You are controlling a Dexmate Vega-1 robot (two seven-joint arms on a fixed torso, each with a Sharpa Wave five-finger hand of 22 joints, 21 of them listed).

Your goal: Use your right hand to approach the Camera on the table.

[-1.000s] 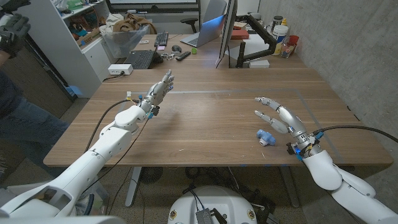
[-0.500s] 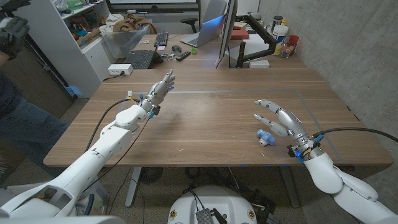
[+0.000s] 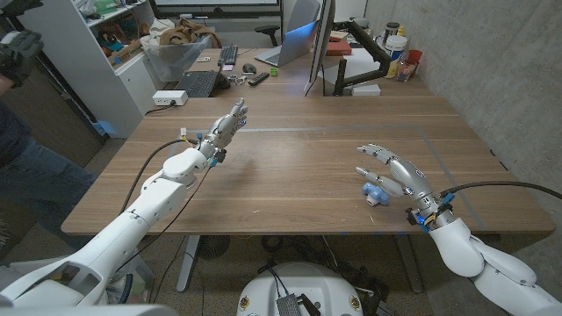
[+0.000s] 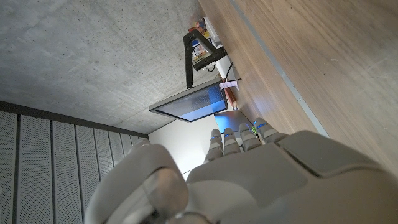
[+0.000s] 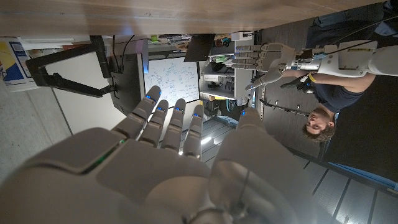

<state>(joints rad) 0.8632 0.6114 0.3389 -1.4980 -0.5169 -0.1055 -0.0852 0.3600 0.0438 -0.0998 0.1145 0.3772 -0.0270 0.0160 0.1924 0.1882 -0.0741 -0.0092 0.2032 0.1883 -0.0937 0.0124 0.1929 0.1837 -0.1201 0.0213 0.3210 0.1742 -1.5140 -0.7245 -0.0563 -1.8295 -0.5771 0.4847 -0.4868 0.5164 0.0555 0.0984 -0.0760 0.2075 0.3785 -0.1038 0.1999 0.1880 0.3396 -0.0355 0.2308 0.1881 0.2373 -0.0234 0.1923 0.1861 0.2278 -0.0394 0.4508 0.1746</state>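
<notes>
One small blue Camera lies on the wooden surface near its front edge, just beside the right hand, whose fingers are spread and arch above it, holding nothing. Farther back, the left hand is raised with fingers straight and close together, also empty. The right wrist view adds a person and a whiteboard with writing too small to read.
</notes>
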